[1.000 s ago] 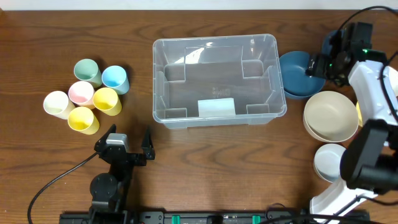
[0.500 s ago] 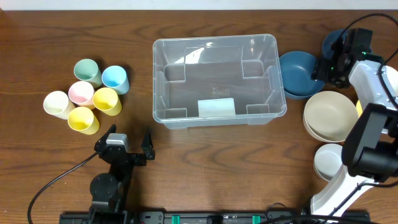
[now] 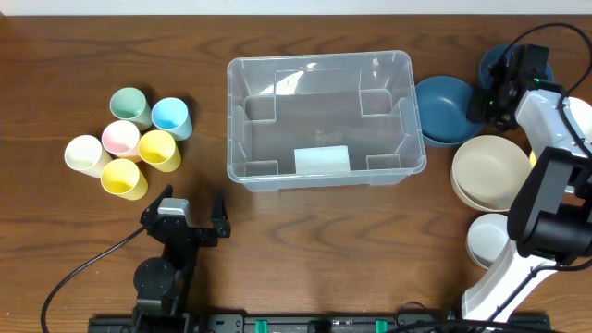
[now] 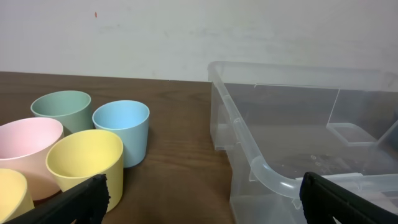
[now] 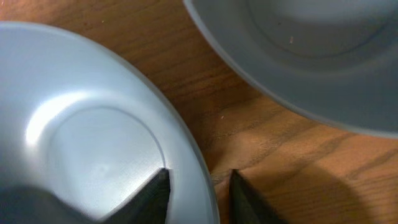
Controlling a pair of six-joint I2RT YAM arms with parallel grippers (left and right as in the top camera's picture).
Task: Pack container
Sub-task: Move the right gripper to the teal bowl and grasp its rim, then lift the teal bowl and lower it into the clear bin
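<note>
Nearest, the left gripper (image 3: 191, 203) sat with its jaws wide apart, holding nothing. One whitish round bowl (image 3: 488, 239) and a stack of cream bowls (image 3: 490, 166) lay to the right. Six pastel plastic cups (image 3: 129, 139) clustered to the left. The one large clear rectangular plastic container (image 3: 233, 120) stood mid-table between them. Farthest, the right gripper (image 5: 198, 186) straddled the rim of one of two dark blue round bowls (image 3: 442, 111), its jaws parted.

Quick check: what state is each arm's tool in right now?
Left tool: open, holding nothing.
Right tool: open, straddling the rim of a blue bowl, not yet clamped.
</note>
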